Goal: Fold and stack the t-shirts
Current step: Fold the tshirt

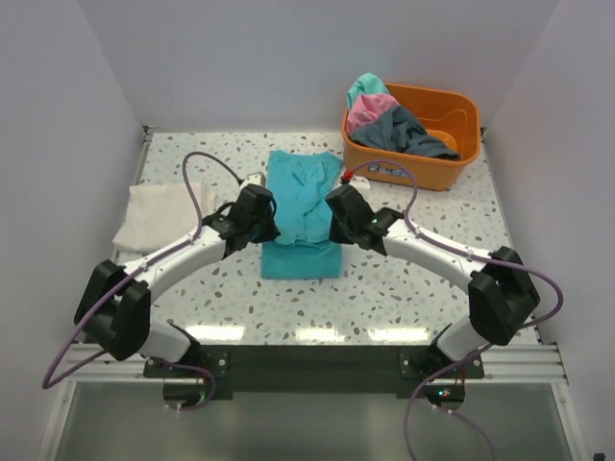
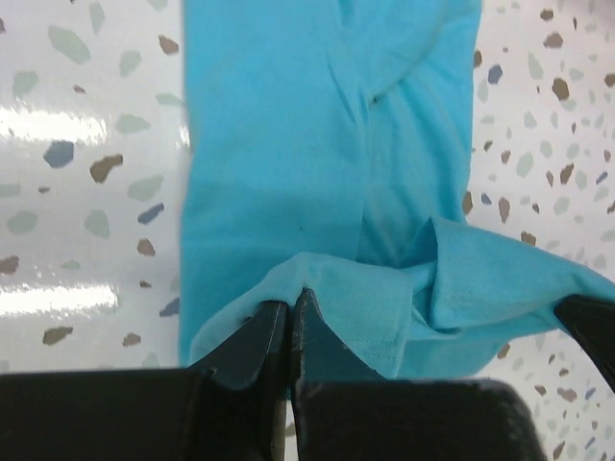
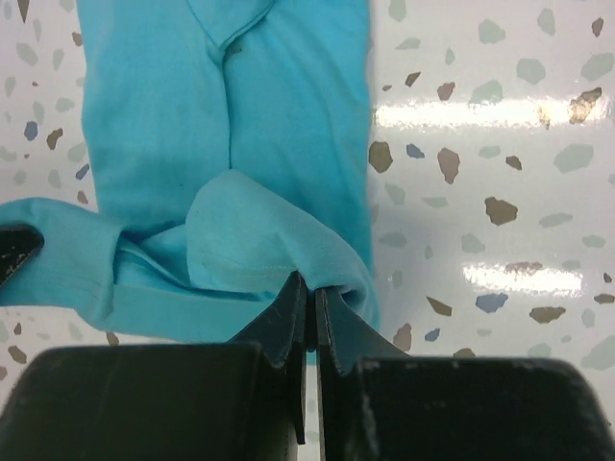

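A teal t-shirt [image 1: 301, 216] lies as a long strip in the middle of the table, partly folded. My left gripper [image 1: 264, 223] is shut on its left edge, a pinch of teal cloth [image 2: 317, 288] bunched over the tips [image 2: 290, 305]. My right gripper [image 1: 334, 223] is shut on its right edge, cloth [image 3: 279, 240] bunched over the tips [image 3: 309, 286]. Both hold the hem lifted over the lower part of the shirt. A cream-white t-shirt [image 1: 159, 213] lies folded at the left. Pink [image 1: 368, 110], dark grey [image 1: 408, 130] and teal [image 1: 365, 88] shirts sit in the tub.
The orange plastic tub [image 1: 452, 110] stands at the back right corner. White walls close in the table on three sides. The terrazzo tabletop [image 1: 413, 288] shows in front of and to the right of the teal shirt.
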`<action>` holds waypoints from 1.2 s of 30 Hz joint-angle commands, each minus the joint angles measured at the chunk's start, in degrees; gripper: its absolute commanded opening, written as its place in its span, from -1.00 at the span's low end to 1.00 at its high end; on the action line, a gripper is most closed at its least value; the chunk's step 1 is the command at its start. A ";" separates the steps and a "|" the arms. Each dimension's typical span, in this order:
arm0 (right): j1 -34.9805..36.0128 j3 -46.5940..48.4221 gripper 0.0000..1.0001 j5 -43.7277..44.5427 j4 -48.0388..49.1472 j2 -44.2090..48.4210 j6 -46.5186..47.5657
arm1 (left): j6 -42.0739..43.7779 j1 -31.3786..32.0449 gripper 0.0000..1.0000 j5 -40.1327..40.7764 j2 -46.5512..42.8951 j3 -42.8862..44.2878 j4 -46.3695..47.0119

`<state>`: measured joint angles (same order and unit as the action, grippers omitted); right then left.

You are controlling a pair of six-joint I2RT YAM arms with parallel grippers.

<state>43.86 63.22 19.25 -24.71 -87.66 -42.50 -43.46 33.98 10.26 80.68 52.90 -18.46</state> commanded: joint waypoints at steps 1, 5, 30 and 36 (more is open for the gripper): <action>-2.10 4.01 -1.00 -2.01 2.03 -2.42 2.60 | 4.08 -2.59 -1.00 1.69 3.59 5.53 3.60; -4.04 5.68 -1.00 -3.95 3.00 -5.68 3.56 | 5.58 -4.62 -1.00 0.20 8.43 8.17 4.04; -9.50 8.86 0.97 -15.03 3.35 -9.38 9.72 | 9.28 -8.66 1.00 -1.83 6.43 7.59 4.40; -2.04 3.57 0.97 -13.63 5.19 -6.12 11.47 | 6.55 -8.66 1.00 2.48 -5.61 -2.51 -1.14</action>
<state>37.58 67.88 6.17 -21.58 -95.29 -32.97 -35.35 25.71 9.80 79.70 55.70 -16.16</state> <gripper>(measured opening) 0.986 0.997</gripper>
